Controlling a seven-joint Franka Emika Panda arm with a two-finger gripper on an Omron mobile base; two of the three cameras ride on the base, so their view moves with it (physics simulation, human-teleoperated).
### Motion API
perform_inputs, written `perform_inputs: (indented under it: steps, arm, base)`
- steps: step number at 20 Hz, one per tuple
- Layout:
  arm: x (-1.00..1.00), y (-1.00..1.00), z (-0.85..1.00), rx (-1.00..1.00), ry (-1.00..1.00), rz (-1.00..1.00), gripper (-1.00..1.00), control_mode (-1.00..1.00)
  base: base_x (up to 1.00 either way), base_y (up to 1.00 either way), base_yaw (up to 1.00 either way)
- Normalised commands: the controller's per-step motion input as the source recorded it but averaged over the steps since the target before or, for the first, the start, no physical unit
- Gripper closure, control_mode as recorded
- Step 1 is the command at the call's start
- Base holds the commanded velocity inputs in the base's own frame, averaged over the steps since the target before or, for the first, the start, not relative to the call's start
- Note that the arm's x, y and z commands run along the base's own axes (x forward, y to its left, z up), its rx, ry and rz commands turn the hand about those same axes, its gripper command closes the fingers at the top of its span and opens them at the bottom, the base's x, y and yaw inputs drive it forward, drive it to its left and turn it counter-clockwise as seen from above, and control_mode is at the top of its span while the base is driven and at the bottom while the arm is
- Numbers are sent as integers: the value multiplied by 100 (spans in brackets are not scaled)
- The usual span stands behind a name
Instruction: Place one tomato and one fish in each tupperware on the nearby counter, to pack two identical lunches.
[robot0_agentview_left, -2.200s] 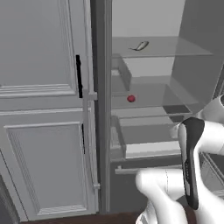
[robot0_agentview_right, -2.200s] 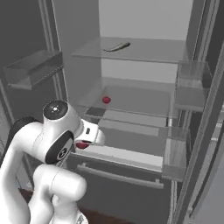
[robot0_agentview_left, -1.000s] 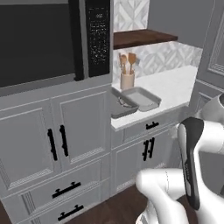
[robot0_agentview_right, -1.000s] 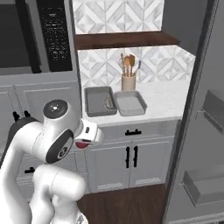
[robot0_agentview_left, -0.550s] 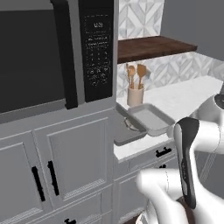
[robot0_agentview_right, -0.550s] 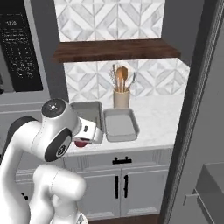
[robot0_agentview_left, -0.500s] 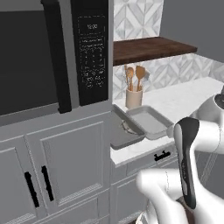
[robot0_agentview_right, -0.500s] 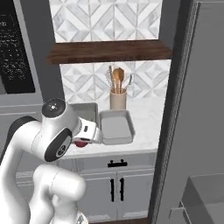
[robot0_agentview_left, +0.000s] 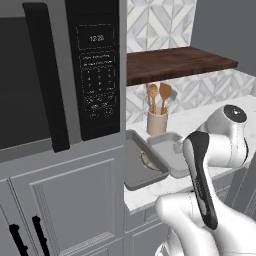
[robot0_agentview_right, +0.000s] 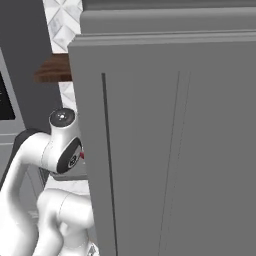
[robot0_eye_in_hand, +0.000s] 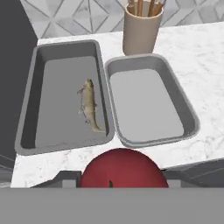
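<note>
My gripper (robot0_eye_in_hand: 123, 176) is shut on a red tomato (robot0_eye_in_hand: 123, 168), which fills the bottom middle of the hand view. A sliver of the tomato (robot0_agentview_right: 82, 156) also peeks out beside the arm in the right base view. Beyond it on the white marble counter (robot0_eye_in_hand: 201, 65) lie two grey tupperware trays side by side. In the left tupperware (robot0_eye_in_hand: 26, 109) lies one slim fish (robot0_eye_in_hand: 90, 106), close to its right wall. The right tupperware (robot0_eye_in_hand: 144, 105) holds nothing. Both trays (robot0_agentview_left: 132, 170) (robot0_agentview_left: 167, 150) and the fish (robot0_agentview_left: 147, 161) show in the left base view, partly behind my arm.
A tan utensil cup (robot0_eye_in_hand: 141, 27) with wooden spoons stands just behind the right tray. Above the counter runs a dark wooden shelf (robot0_agentview_left: 175, 62). A black microwave (robot0_agentview_left: 95, 75) over grey cabinets (robot0_agentview_left: 65, 200) borders the left. A tall grey door panel (robot0_agentview_right: 175, 150) blocks the right base view.
The whole scene has shifted with the base: the counter and trays have come much closer, and a grey door panel now covers the right base view. The tomato stays in my gripper.
</note>
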Motion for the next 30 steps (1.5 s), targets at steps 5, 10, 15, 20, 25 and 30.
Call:
perform_inputs:
  steps: [5,10,15,20,25,30]
  arm:
    - [100,74,-40,3,13,20,100,-100]
    - [97,54,-53,4,20,14,100,-100]
    - [100,43,-71,3,18,4,100,-100]
    - [94,86,-54,1,8,0,-100,-100]
    - [28,-3,-1,0,0,0,-100,-100]
    - [-3,-43,20,1,0,-1,-100,-100]
  base:
    - [0,0,0]
    - [0,0,0]
    - [0,0,0]
    - [0,0,0]
    - [0,0,0]
    - [0,0,0]
